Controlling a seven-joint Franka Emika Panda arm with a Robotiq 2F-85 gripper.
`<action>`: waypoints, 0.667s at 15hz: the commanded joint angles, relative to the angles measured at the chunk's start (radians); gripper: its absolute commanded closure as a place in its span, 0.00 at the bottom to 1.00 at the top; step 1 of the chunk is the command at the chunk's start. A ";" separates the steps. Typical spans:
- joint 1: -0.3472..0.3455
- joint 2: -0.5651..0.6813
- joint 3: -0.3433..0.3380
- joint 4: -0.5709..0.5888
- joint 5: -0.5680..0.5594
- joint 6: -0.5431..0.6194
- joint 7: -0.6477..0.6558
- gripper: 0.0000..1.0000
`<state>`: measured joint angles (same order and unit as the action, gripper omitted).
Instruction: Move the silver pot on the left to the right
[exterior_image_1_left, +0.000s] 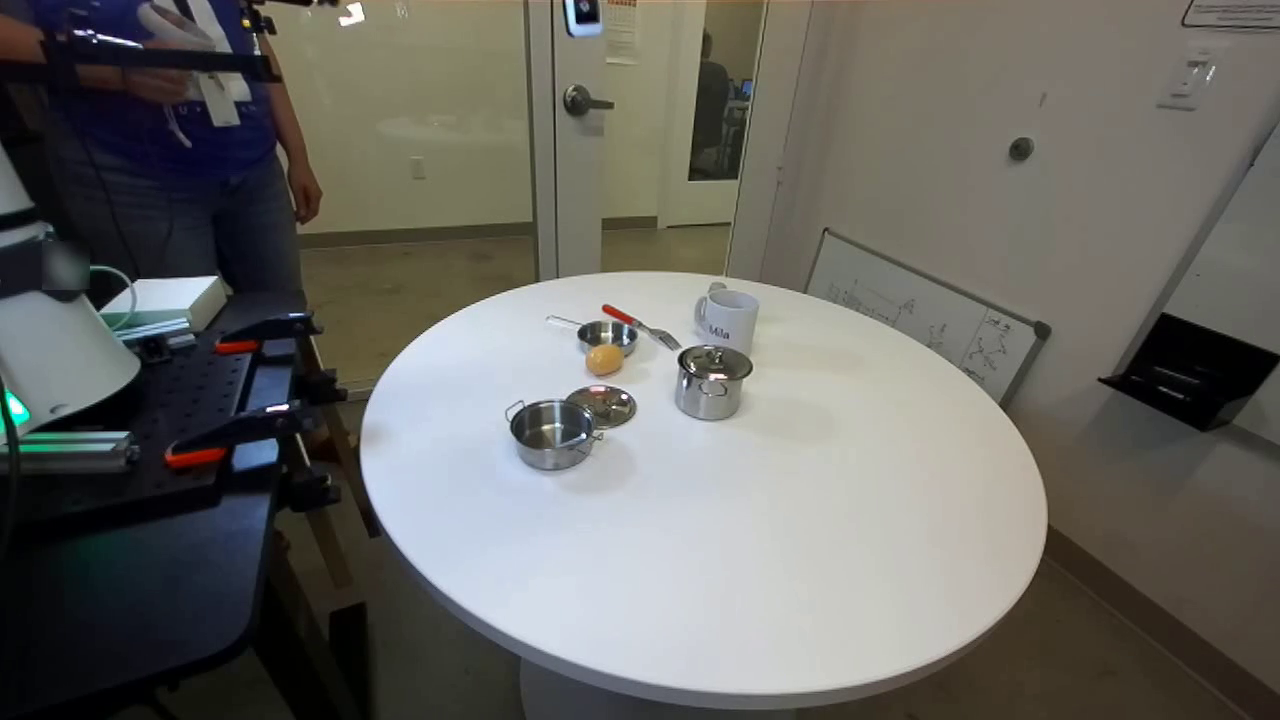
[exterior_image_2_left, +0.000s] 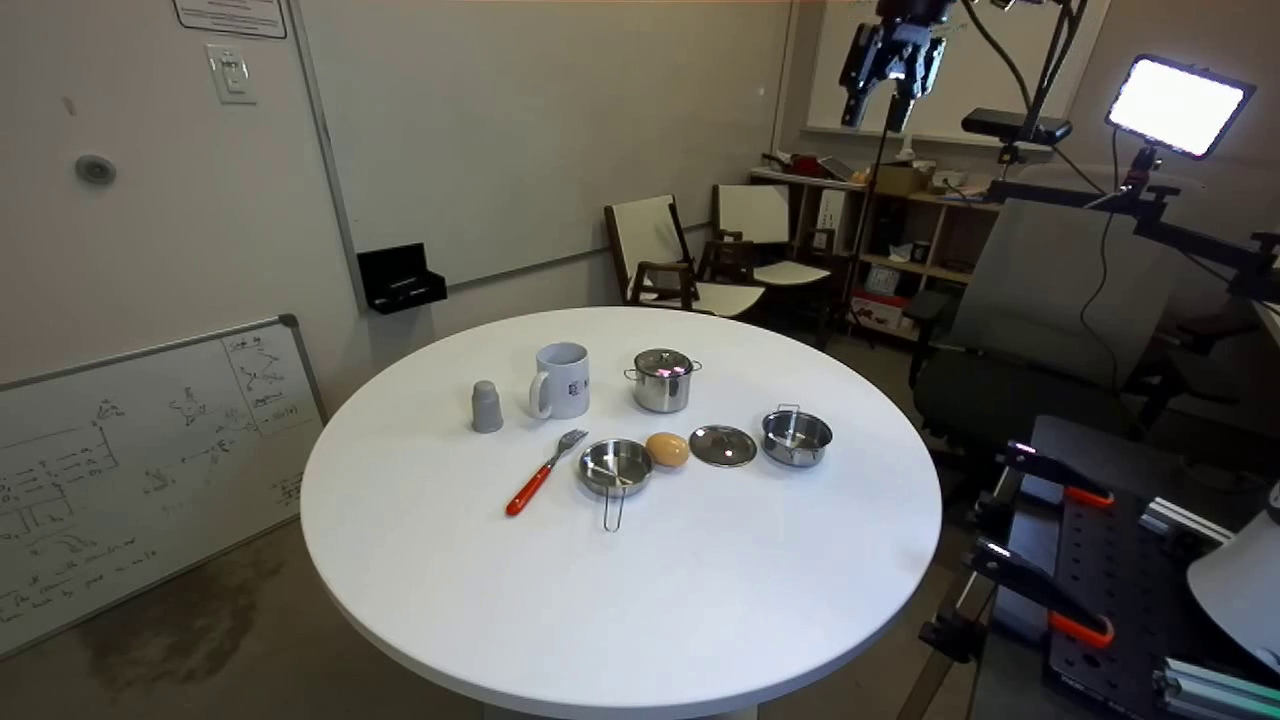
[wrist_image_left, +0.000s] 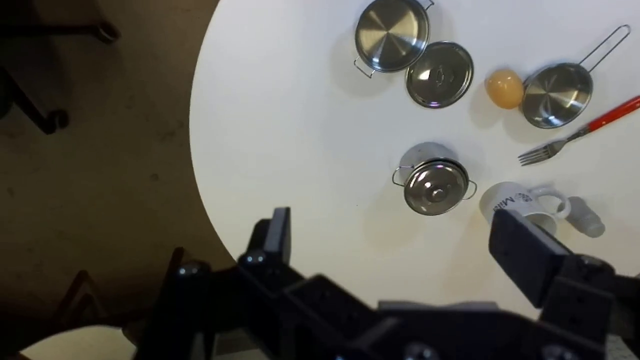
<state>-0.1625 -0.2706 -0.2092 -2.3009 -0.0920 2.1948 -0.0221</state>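
While the tool (exterior_image_2_left: 877, 116) hangs spread, one wide silver pot (exterior_image_2_left: 797, 438) sits beside one loose lid (exterior_image_2_left: 723, 446).

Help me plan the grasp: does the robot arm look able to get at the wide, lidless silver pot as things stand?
Probably yes: the gripper hangs open and empty, and in the wrist view nothing covers the silver pot. The lid lying close beside it could get bumped.
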 joint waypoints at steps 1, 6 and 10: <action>-0.041 0.120 0.025 -0.015 -0.057 0.135 0.152 0.00; -0.045 0.274 0.016 -0.012 -0.079 0.180 0.270 0.00; -0.031 0.340 0.014 -0.018 -0.013 0.129 0.220 0.00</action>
<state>-0.1995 0.0290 -0.2016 -2.3288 -0.1446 2.3577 0.2167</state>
